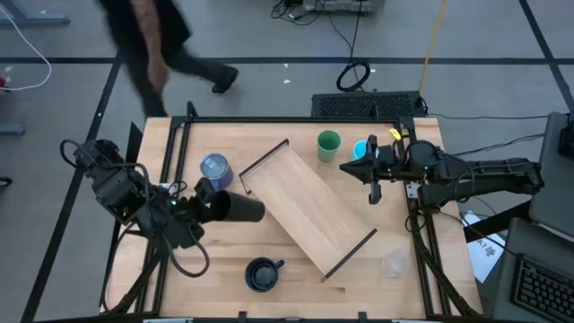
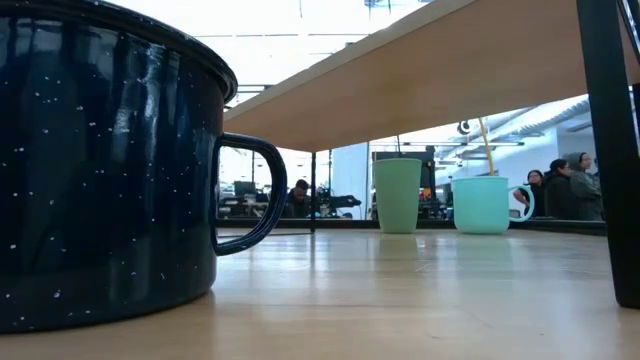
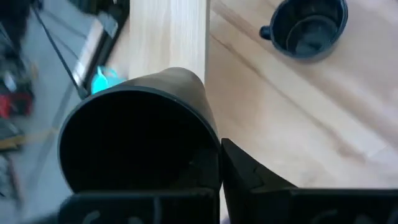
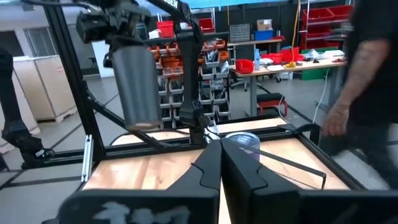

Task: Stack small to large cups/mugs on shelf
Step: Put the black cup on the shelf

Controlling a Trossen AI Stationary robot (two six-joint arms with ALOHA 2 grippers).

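Gripping the black cup (image 1: 235, 208) sideways, left gripper (image 1: 203, 208) clamps its rim.

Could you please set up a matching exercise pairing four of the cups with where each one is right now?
Things:
1. black cup
2. green cup
3. dark navy mug
4. clear glass cup

Places:
A. near table edge, in front of the shelf
B. held in the left gripper
C. near the table's right front corner
D. behind the shelf, beside the cyan mug

Pairs: 1-B, 2-D, 3-A, 4-C

Workshop: parts-bin racks (image 4: 211, 59), workbenches (image 4: 280, 65)
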